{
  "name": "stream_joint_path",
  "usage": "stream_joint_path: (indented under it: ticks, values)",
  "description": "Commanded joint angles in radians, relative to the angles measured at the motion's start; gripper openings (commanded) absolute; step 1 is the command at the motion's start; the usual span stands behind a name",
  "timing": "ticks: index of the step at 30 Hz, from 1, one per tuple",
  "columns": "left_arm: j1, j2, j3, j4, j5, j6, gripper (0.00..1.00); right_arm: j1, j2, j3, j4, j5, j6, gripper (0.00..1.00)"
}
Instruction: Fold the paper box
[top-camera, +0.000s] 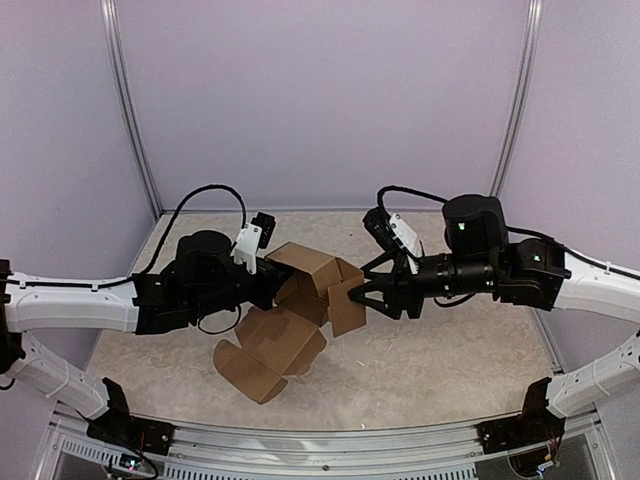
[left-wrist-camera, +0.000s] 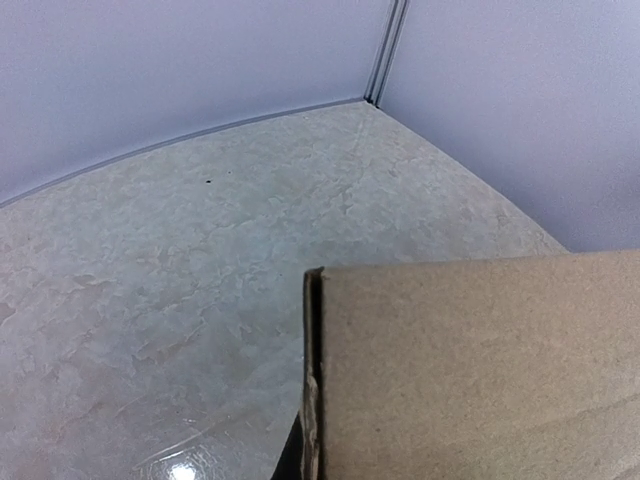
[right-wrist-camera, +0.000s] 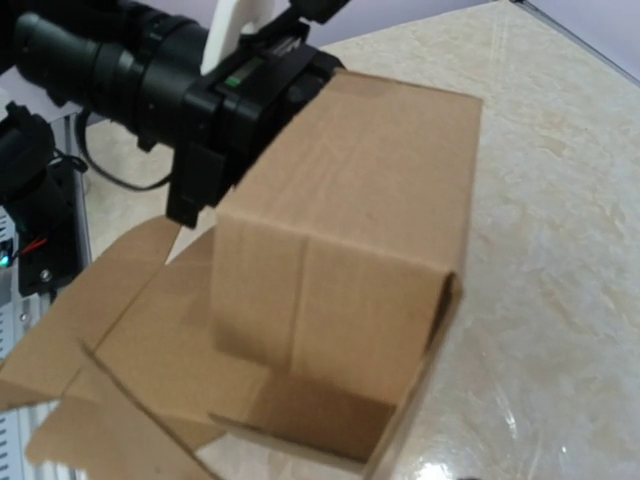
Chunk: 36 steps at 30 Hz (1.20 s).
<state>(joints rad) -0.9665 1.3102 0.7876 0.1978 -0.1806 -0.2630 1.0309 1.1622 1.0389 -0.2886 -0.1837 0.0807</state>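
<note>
nearest you, the lower flaps (top-camera: 255, 372) of the paper box (top-camera: 300, 300) hung down left of centre, low over the counter (top-camera: 440, 370); whether their tips touched it could not be told. the sheet was only partly formed. its long axis ran on a diagonal, from those near-left flaps up to the folded walls at the far right.

at mid-depth the box sat between the two arms, raised off the counter. the left fingers (top-camera: 268, 281) were clenched on its left wall and carried it. in the left wrist view only a plain cardboard panel showed, filling the lower right. the right fingers (top-camera: 370, 305) stood released, spread in a v and pointed toward the left arm. a loose side flap (top-camera: 346, 306) stood just before their tips, and contact could not be confirmed. from the right wrist view the folded walls faced you as a squarish sleeve with its bottom open.

you would judge the right arm nearer the unfinished side. the coming fold turned on that loose flap, which lay straight ahead of the right fingers, toward the left arm.

beyond the box lay bare counter, then the pale back wall (top-camera: 320, 100).
</note>
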Motion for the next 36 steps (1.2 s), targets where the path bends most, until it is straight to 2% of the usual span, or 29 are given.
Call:
stream_joint_path:
  ticks: [1, 17, 36]
  values:
    - [-0.017, 0.026, 0.044, -0.014, -0.063, 0.011, 0.0, -0.006, 0.03, 0.006, 0.062, 0.009, 0.029, 0.54]
    - [-0.049, 0.079, 0.098, -0.066, -0.215, -0.053, 0.0, 0.01, 0.104, -0.006, 0.148, 0.035, 0.074, 0.51]
    - [-0.051, 0.087, 0.175, -0.18, -0.307, -0.147, 0.0, 0.052, 0.198, -0.021, 0.285, 0.288, 0.159, 0.45]
